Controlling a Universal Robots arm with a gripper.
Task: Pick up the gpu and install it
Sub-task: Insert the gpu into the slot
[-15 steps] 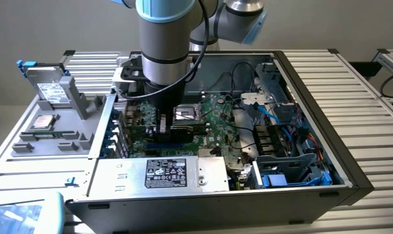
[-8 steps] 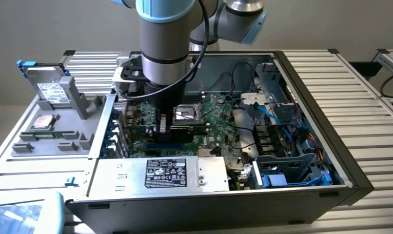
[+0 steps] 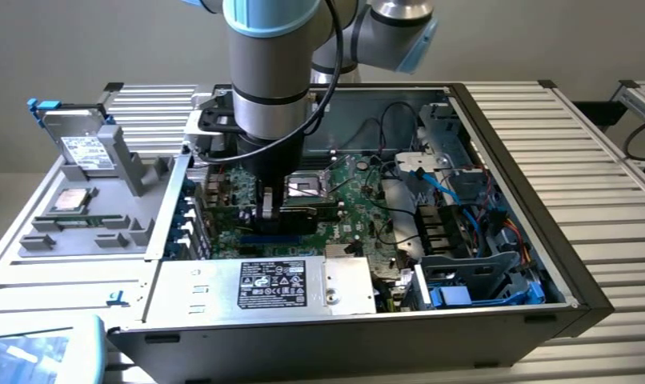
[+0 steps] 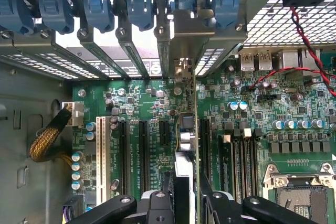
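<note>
Gripping upright gpu [image 4: 185, 137], claw [image 4: 185, 199] over motherboard [image 4: 252, 114]

We see the arm [image 3: 267, 72] reaching straight down into the open computer case [image 3: 334, 344], its gripper [image 3: 267, 210] low over the green motherboard [image 3: 344, 216], just beside the processor socket [image 3: 304, 188]. A silver power supply [image 3: 269, 284] with a black label lies along the case's near edge. On the exterior view's left, a grey tray [image 3: 88, 232] carries a drive [image 3: 86, 152] with a white label, propped upright. Everything rests on a ribbed metal table [image 3: 590, 160].
</note>
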